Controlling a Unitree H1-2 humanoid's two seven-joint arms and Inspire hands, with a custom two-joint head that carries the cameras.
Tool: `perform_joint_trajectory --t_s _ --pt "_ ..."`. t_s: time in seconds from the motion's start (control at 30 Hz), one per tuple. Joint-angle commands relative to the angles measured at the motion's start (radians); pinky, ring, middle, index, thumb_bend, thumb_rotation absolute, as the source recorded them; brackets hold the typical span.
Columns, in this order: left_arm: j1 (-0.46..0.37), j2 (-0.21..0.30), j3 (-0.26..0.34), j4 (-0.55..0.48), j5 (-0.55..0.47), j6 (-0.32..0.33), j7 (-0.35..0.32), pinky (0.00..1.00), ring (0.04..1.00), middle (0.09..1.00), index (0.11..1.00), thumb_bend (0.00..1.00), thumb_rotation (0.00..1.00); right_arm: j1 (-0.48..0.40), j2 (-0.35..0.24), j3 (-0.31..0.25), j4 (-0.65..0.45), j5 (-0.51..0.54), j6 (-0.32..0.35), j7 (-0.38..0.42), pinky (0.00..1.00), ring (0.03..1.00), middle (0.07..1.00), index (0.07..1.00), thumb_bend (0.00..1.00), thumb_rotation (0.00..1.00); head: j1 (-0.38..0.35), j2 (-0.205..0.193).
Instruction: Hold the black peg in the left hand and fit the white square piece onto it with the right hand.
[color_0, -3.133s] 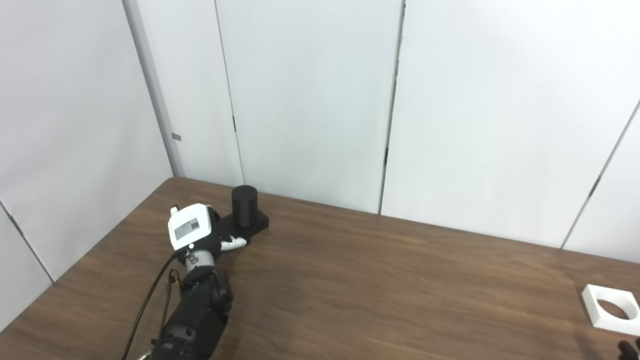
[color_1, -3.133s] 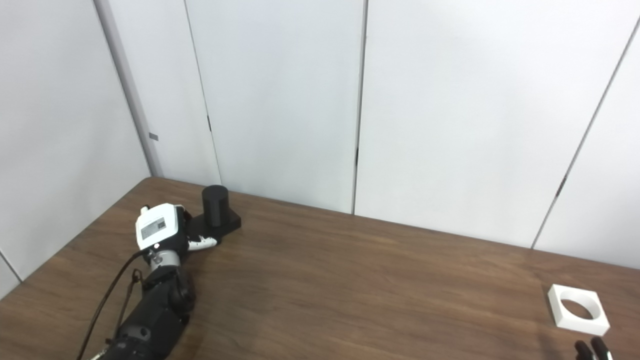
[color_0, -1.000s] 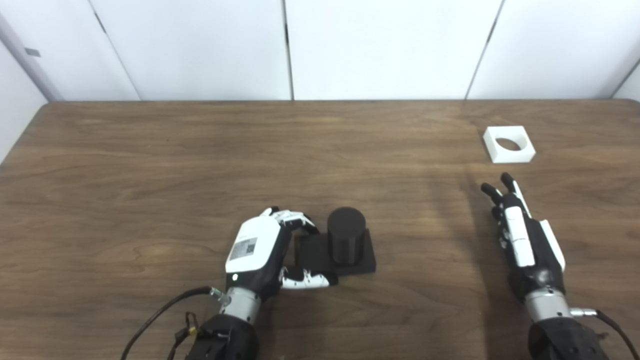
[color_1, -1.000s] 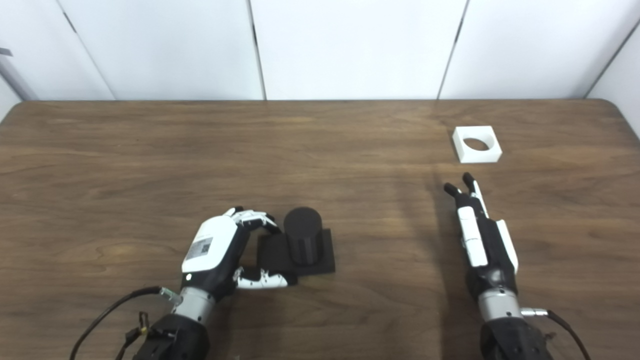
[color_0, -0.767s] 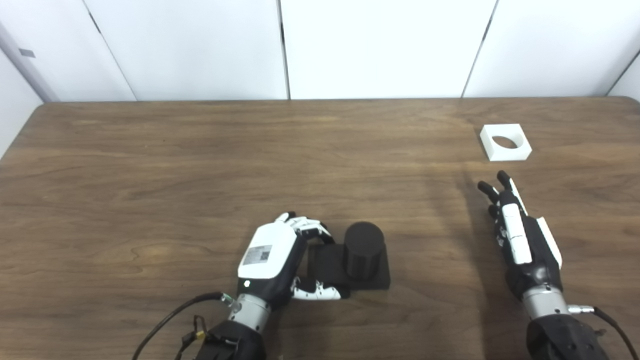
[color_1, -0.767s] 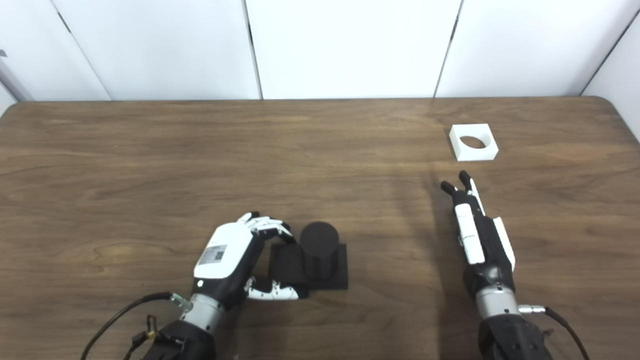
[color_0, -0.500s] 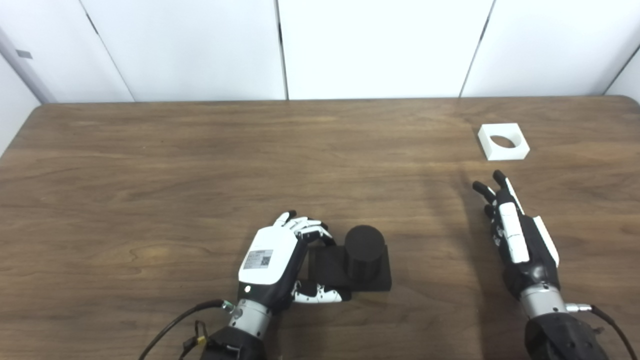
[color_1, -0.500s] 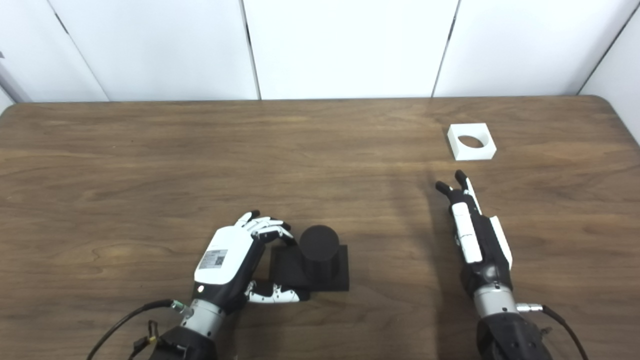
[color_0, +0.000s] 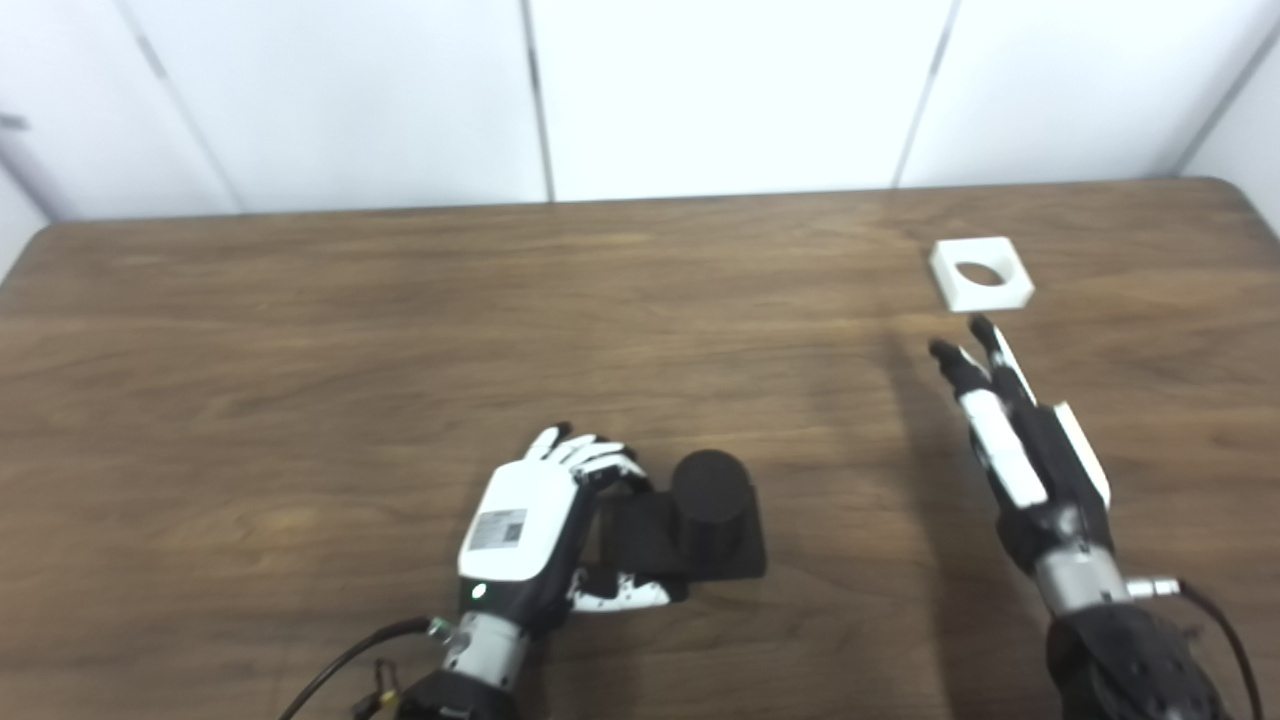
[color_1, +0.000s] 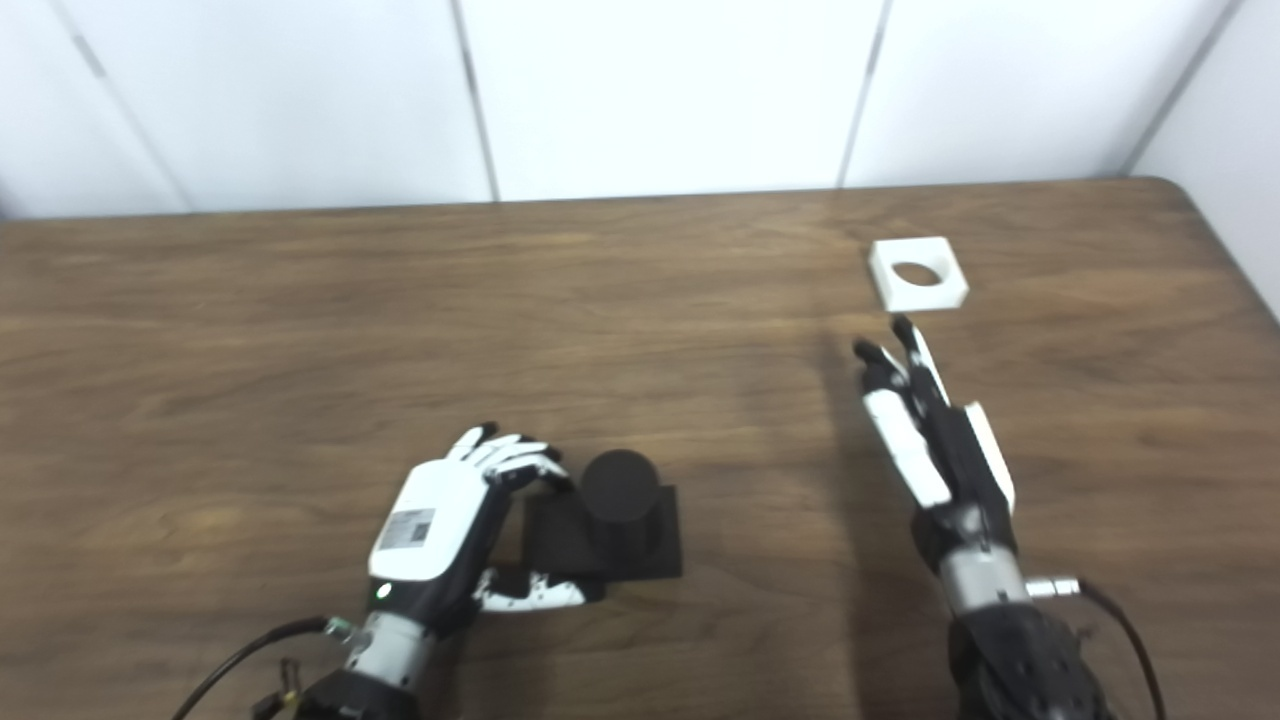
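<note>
Dark brown wood-grain counter (color_0: 300, 330) fills the lower frame from the 9 o'clock edge to the 3 o'clock edge, with a rounded corner visible toward 2 o'clock. White flat wall panels (color_0: 730, 90) stand behind it at 12 o'clock, separated by narrow grey vertical seams (color_0: 536, 100) that meet the counter's far edge.

Light: bright, even, seemingly from overhead
Shadow: soft band on table (color_0: 900, 420), left of right hand (color_0: 1020, 440)
Focus: slightly blurred overall
</note>
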Motion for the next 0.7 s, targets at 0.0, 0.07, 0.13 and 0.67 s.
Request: perform_joint_trajectory --t_s 0.0,0.07,0.13,0.67 --pt "0.001 0.010 -0.006 0.015 0.021 -0.011 -0.021 0.93 0.835 0.772 0.488 0.51 0.05 -0.072 -0.093 -0.006 -0.052 -0.088 0.041 0.031 1.00 0.949 0.904 0.954 0.65 0.54 -0.028 0.000" --pt "0.000 0.011 -0.003 0.014 0.020 -0.008 -0.027 0.93 0.838 0.773 0.488 0.51 0.05 -0.109 -0.160 0.005 -0.058 -0.144 0.080 0.069 0.99 0.957 0.925 0.957 0.69 0.52 -0.044 -0.002" --pt "-0.002 0.014 0.000 0.011 0.027 -0.003 -0.035 0.93 0.836 0.771 0.488 0.51 0.05 -0.154 -0.254 0.029 -0.054 -0.250 0.100 0.131 0.95 0.948 0.932 0.954 0.71 0.49 -0.058 -0.004" --pt "-0.003 0.014 0.028 0.001 -0.007 0.010 -0.088 0.92 0.826 0.759 0.488 0.51 0.05 -0.511 -0.542 0.189 0.127 -0.706 0.102 0.600 1.00 1.000 1.000 0.935 0.90 0.25 -0.126 -0.023"
